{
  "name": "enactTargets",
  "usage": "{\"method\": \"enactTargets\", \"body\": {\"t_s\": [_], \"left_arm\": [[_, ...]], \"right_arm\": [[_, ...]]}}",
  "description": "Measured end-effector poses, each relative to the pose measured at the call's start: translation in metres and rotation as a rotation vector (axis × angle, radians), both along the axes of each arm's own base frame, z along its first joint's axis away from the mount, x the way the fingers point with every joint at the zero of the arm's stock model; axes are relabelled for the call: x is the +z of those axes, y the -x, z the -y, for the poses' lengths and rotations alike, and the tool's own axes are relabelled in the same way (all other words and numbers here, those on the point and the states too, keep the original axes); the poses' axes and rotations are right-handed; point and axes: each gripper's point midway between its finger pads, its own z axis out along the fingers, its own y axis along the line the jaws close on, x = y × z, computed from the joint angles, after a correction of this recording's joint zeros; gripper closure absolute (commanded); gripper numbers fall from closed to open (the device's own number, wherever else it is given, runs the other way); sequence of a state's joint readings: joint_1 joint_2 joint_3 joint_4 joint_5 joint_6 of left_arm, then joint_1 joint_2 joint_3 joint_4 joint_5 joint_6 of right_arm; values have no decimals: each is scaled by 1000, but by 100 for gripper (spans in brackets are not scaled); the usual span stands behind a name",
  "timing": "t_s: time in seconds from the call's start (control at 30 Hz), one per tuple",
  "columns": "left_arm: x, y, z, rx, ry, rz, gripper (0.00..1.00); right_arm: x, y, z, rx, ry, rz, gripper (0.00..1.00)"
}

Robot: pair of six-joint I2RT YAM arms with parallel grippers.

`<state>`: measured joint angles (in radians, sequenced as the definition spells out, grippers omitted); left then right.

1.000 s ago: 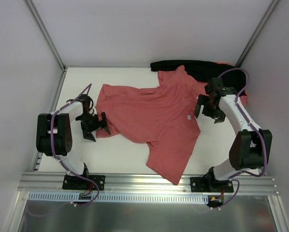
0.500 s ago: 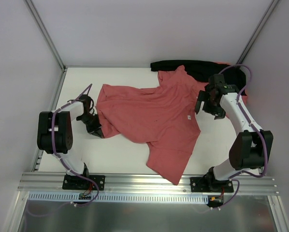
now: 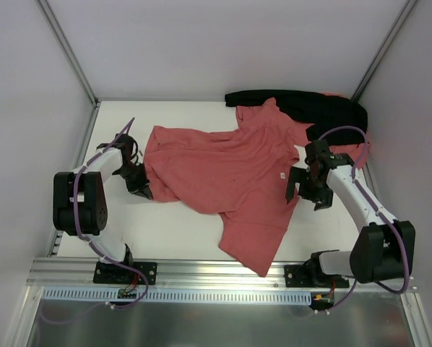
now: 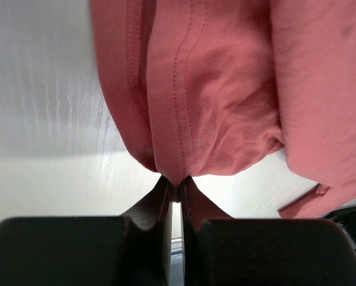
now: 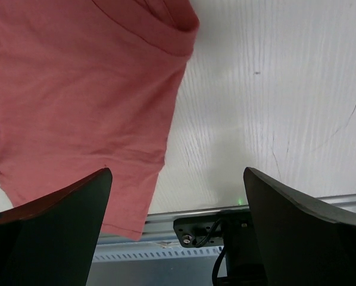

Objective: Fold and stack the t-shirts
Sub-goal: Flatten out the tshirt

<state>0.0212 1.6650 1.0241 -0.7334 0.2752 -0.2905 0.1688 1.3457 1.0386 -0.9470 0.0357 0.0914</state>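
A salmon-red t-shirt (image 3: 230,173) lies crumpled and spread across the middle of the white table. My left gripper (image 3: 147,192) is at the shirt's left edge, shut on a fold of its hemmed cloth. In the left wrist view the t-shirt (image 4: 225,89) bunches into a point where the left gripper (image 4: 177,186) pinches it. My right gripper (image 3: 307,191) hangs open over the shirt's right edge. In the right wrist view the right gripper (image 5: 178,185) has the t-shirt's right edge and bare table between its wide fingers (image 5: 53,220), with the rest of the t-shirt (image 5: 77,89) to the left.
A black garment (image 3: 310,105) lies at the back right, with a bit of red cloth (image 3: 337,95) showing behind it. Grey walls enclose the table on three sides. An aluminium rail (image 3: 223,271) with the arm bases runs along the near edge.
The left gripper has shut on the shirt's left edge. The right gripper has moved toward the near edge along the shirt's right side and stays open.
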Motion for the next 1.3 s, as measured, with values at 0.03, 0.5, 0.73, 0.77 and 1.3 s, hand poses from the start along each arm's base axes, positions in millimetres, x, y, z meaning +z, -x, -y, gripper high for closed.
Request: {"method": "enactTargets", "body": {"t_s": [0.03,0.5,0.73,0.77,1.3], "left_arm": [[2,-2,0,0,0,7,100],[15,-6,4,-13,24,53,100],[19,-5,5,-23,34,66,100],[19,-5,5,-24,35,67,100],[26,-3,5,-30,34,87,100]], "right_arm": [[-3,7,0,0,0,-10,1],[-66,94,-46,91,-118,-185,1],[-83,98,-58,77,-145,-183,13],[-84,96,-60,78,-148,-181,16],[-92,84,-61,115,-75,-309,100]]}}
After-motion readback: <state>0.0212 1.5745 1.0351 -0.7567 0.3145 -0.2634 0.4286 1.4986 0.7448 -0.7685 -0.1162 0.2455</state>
